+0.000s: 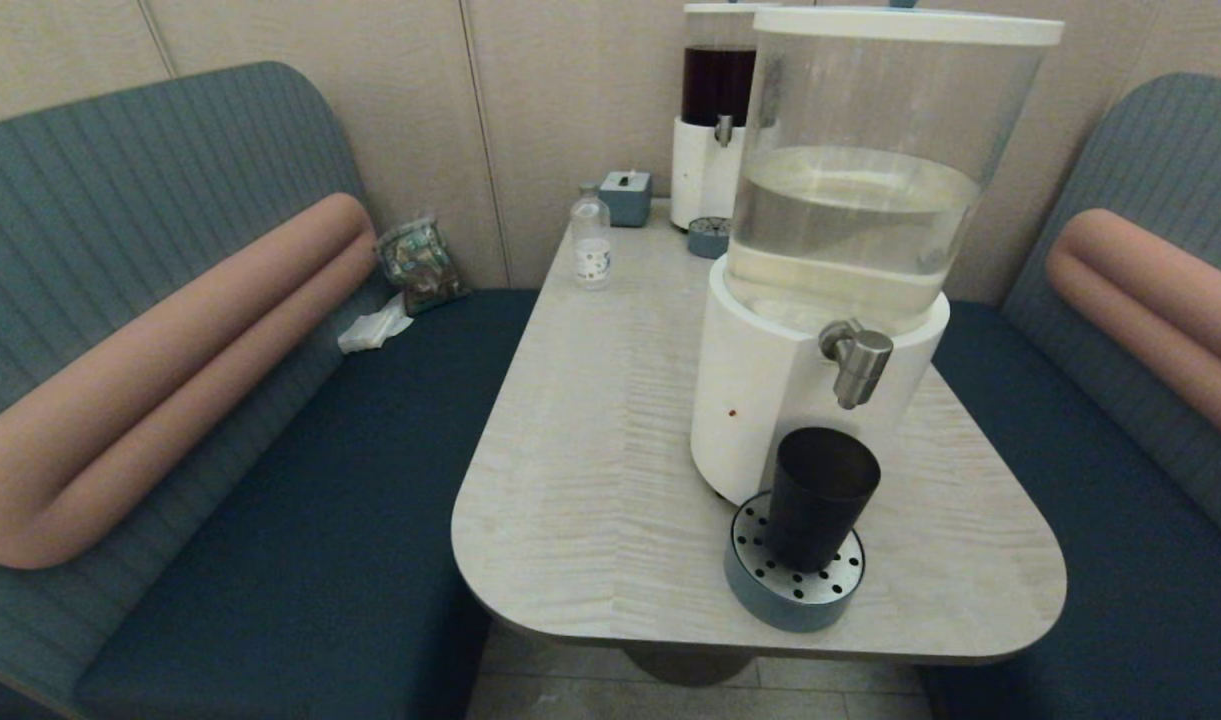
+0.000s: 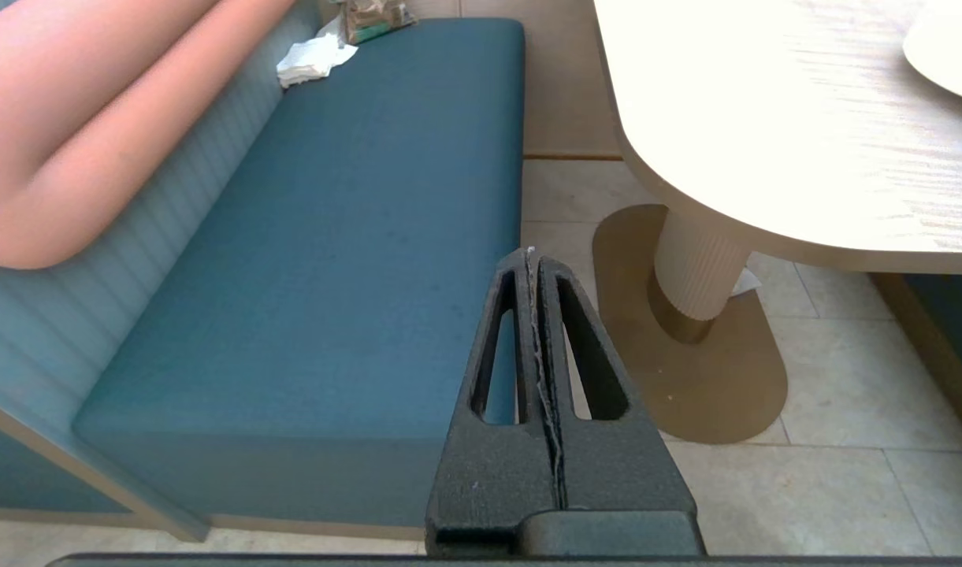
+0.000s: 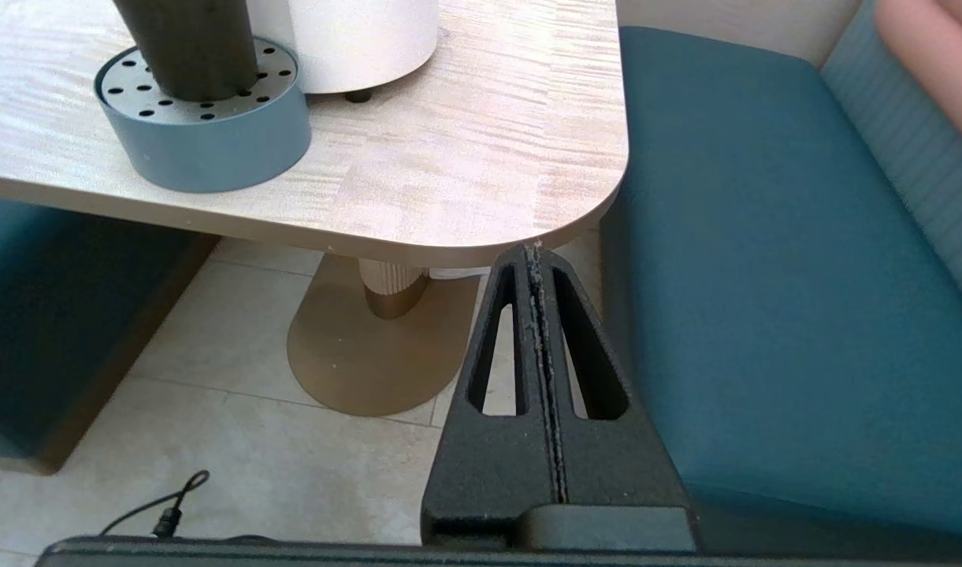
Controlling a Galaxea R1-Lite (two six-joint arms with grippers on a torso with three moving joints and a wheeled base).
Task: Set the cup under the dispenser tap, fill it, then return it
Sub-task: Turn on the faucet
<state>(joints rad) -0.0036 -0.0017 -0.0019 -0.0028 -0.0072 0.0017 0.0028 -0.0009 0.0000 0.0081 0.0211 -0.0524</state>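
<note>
Standing upright on the drip tray [image 1: 793, 588], the cup [image 1: 818, 497] sits at the near table [image 1: 590, 450] edge, right in front of the dispenser [image 1: 770, 400] base, with the tap [image 1: 855, 360] above it and slightly toward the robot's right of the rim. Cup looks like rigid matte plastic, probably light if empty, noticeably heavier and sloshy once filled. Tapered wall, no handle: best grip is likely a side pinch around mid-height or a bit above, where the wider top resists slipping down through the fingers. Matte finish should give fair friction; keep it upright.

Left gripper [image 2: 532, 256] hangs low beside the table over the left bench [image 2: 331, 236], jaws fully closed, holding nothing. Right gripper [image 3: 534, 250] hangs below the table's near right corner, jaws pressed together, empty too. Neither arm shows in the head view.

Hard to tell: cup interior is dark, so liquid level inside is unreadable. Right wrist view cuts off the cup's top. Exact alignment of tap outlet over the cup mouth is uncertain from this angle. Tap lever mechanism is not clear.
</note>
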